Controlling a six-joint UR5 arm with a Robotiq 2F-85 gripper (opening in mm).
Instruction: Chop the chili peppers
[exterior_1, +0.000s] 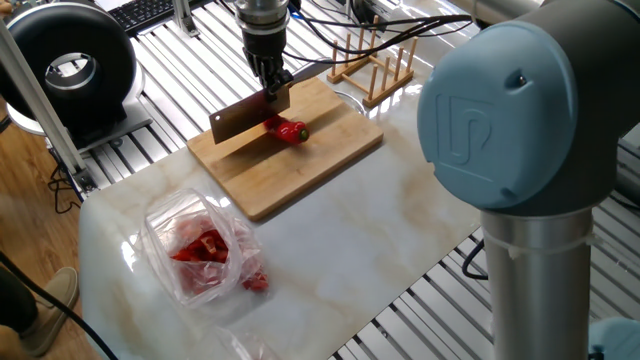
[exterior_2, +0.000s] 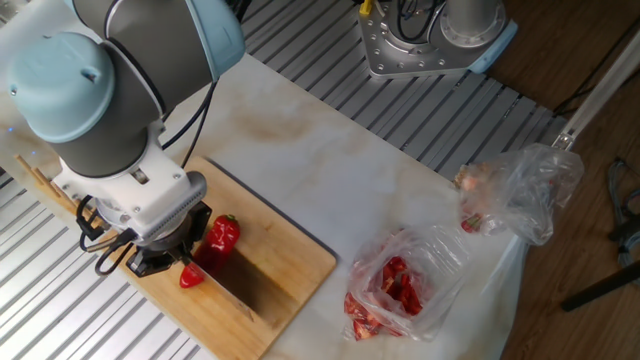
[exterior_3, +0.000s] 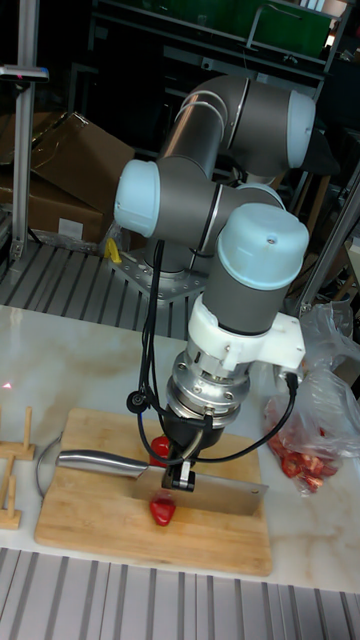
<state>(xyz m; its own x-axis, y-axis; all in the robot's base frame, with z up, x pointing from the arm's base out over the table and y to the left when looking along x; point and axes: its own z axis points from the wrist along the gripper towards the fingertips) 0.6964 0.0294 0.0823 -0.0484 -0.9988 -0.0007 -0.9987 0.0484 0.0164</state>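
1. Chili peppers (exterior_1: 287, 130) lie on the wooden cutting board (exterior_1: 300, 165), with one piece (exterior_3: 163, 511) on the near side of the blade.
2. My gripper (exterior_1: 270, 82) is clamped on the cleaver (exterior_1: 243, 118), its blade raised just above the chili.
3. A plastic bag (exterior_1: 200, 250) of red pieces sits well apart on the marble table (exterior_1: 350, 240).

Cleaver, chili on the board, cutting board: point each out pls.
cleaver (exterior_1: 238, 122), one fixed view, on the flat of the blade.
chili (exterior_1: 287, 130), one fixed view, on the red body beside the blade.
cutting board (exterior_1: 300, 170), one fixed view, on bare wood near the front edge.
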